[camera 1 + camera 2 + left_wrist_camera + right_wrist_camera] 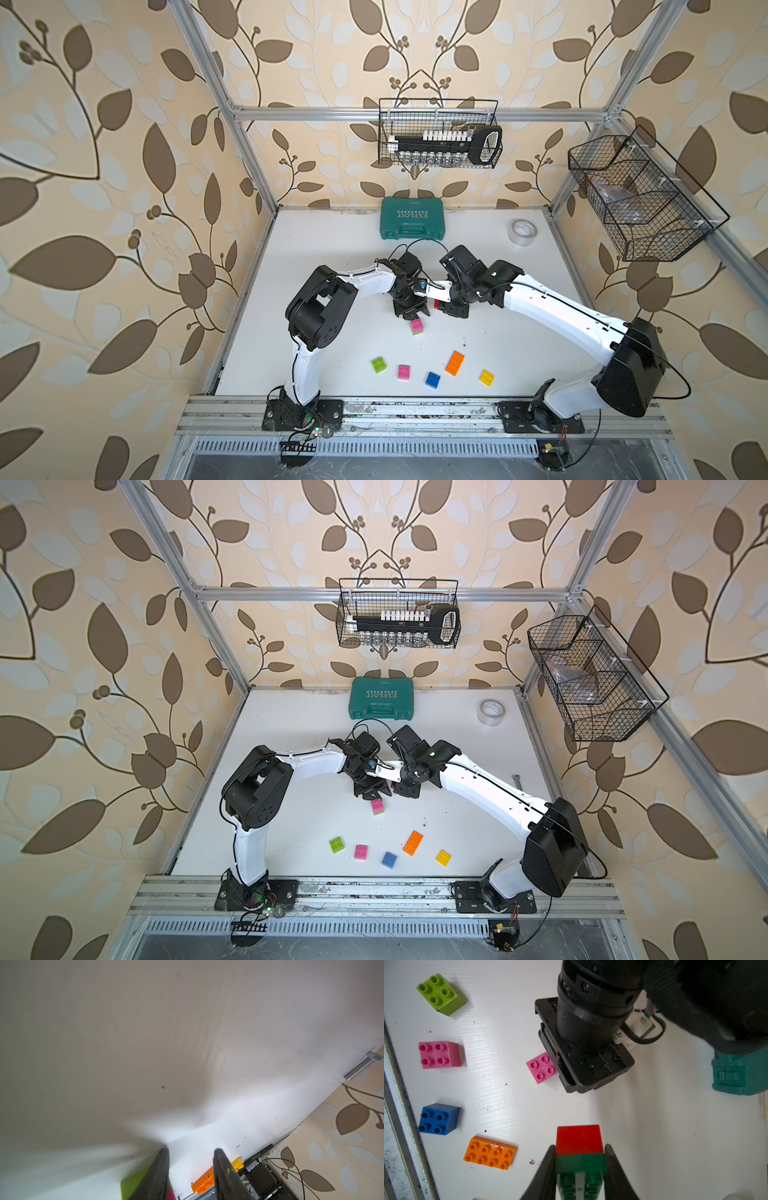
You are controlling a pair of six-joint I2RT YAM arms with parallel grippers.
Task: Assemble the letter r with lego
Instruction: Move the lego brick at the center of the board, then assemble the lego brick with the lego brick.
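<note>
The right gripper [580, 1148] clamps the red-and-green bricks [579, 1138] by their smooth sides, near the case [412, 218]; the left gripper [191, 1150] stands narrowly parted, empty. They look light, stiff, slippery: grip flat faces

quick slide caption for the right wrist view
right claw holding a joined red brick and dark green brick; left arm partly covering a pink brick

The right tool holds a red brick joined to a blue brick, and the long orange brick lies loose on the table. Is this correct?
Not quite. In the right wrist view, the right tool holds the red brick joined to a dark green brick, not a blue one. The long orange brick does lie loose on the table.
</note>
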